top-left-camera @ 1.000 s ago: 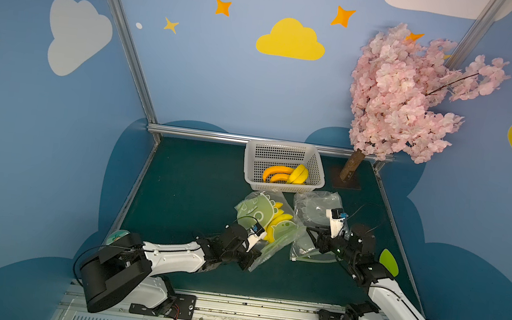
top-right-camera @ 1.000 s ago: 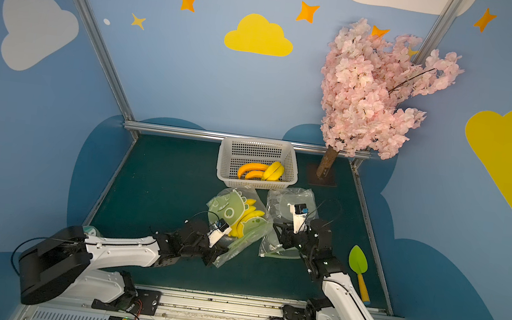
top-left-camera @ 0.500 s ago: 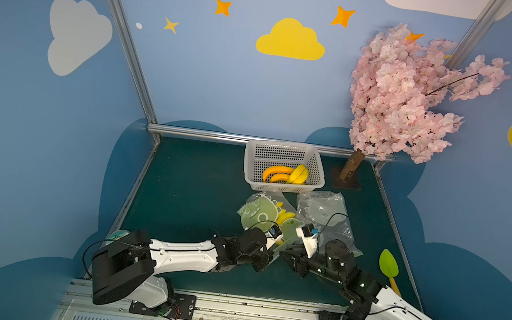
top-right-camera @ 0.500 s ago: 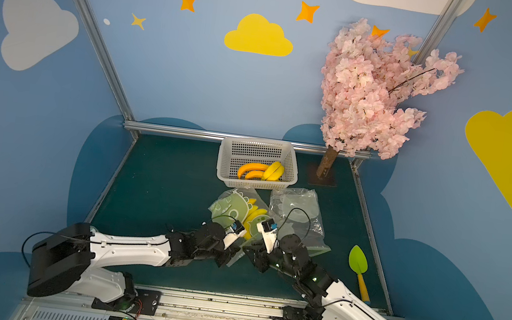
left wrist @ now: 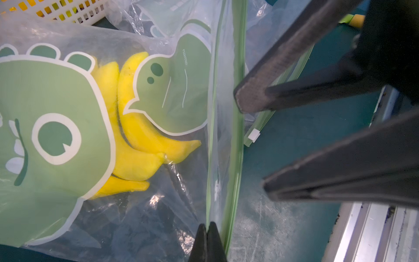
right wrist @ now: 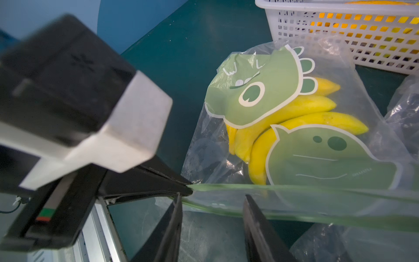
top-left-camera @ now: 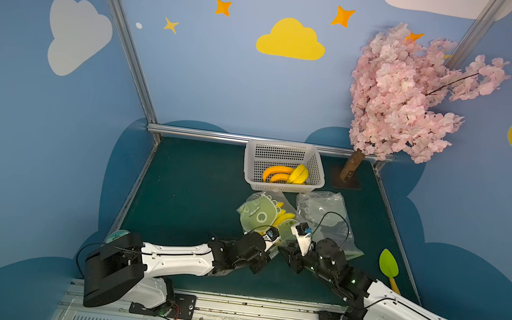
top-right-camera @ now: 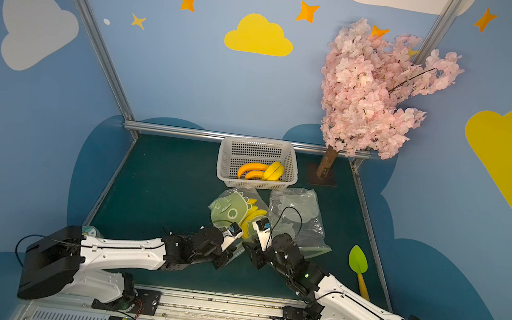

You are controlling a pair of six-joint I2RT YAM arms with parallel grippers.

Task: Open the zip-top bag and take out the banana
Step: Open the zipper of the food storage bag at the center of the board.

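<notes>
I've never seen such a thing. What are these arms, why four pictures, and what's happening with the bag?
Two robot arms work at a green table. Two pictures look down from two overhead cameras; the other two come from cameras on the arms' wrists. On the table lie a dinosaur-print bag with bananas inside, a second bag beside it, a basket holding more bananas, a green spatula and a pink tree. The left tool is shut, pinching the bag by its zip edge. The right tool is open at that edge, gripping nothing.
</notes>
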